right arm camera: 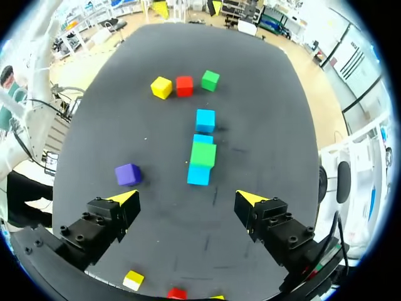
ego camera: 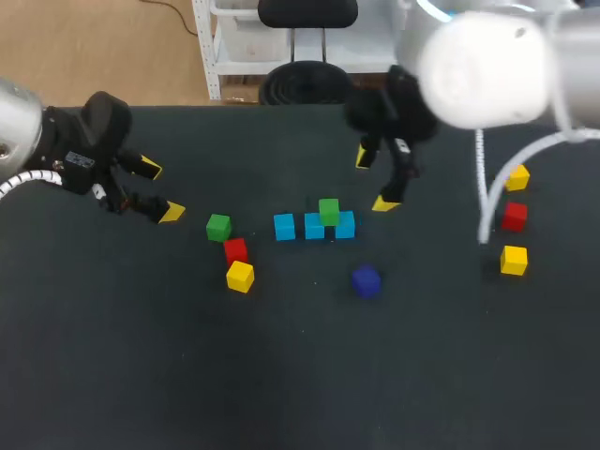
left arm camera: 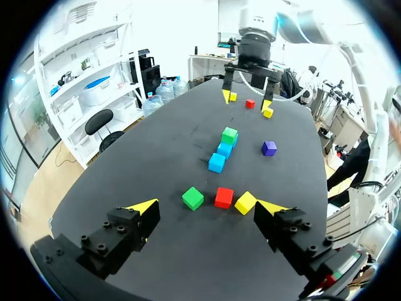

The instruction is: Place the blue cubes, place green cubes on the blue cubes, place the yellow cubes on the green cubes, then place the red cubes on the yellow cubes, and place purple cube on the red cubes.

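– Three blue cubes (ego camera: 314, 226) lie in a row in the middle of the table (ego camera: 141, 375). Which way does the row go?

– Its long way runs left to right. The cube sides face straight near and far, so the row is not crooked. One green cube (ego camera: 328, 211) sits on top. It looks to be over the line where the middle one and the right blue cube (ego camera: 345, 225) meet.

– What are the pincers doing?

– Both are wide apart and hold nothing. The left pincer (ego camera: 160, 190) hangs at the left, just left of the loose green cube (ego camera: 218, 227). The right pincer (ego camera: 373, 180) hangs just far and right of the row.

– So what could go wrong?

– I think the loose green cube goes up next, onto the blue row. But a red cube (ego camera: 235, 249) sits right by its near corner. A yellow cube (ego camera: 240, 277) is just near of that. A finger coming down on that side could push them away.

– Anything else?

– Yes. The left blue cube (ego camera: 284, 226) stands a tiny bit apart from the middle one. A green cube set over that gap might tip. Also, one tip of the right pincer hangs well above the table, not far from the right blue cube. A small bump on the way down could shove the row and knock the top green cube off.

– And the purple cube (ego camera: 366, 280)?

– It waits alone, near of the row, out of the way.
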You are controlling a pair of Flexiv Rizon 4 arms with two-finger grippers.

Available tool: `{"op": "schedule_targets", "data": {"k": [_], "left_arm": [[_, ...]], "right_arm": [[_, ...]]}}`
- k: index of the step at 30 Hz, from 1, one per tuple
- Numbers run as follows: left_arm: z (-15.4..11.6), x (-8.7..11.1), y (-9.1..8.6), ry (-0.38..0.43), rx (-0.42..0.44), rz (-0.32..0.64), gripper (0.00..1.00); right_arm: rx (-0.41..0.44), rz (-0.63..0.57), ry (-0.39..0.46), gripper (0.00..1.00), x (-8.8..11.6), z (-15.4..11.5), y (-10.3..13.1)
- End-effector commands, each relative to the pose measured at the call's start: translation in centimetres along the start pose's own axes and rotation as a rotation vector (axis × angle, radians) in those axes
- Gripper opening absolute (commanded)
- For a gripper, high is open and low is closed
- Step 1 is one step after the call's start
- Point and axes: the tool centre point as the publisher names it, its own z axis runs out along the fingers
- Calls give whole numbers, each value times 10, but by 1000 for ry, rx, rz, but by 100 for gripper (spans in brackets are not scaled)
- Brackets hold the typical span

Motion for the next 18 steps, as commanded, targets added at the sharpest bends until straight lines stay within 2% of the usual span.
{"op": "schedule_targets", "data": {"k": [1,9,16,18], "left_arm": [[0,2,0,-7,1,3,100],[0,2,0,-7,1,3,100],[0,2,0,-7,1,3,100],[0,2,0,-7,1,3,100]], "right_arm": [[44,-10,-110,100,14,-6,18],[72,-53,-223,100,27,-15,32],[97,-51,-239,100,39,-23,49],[104,-35,-271,100,46,-24,55]]}}
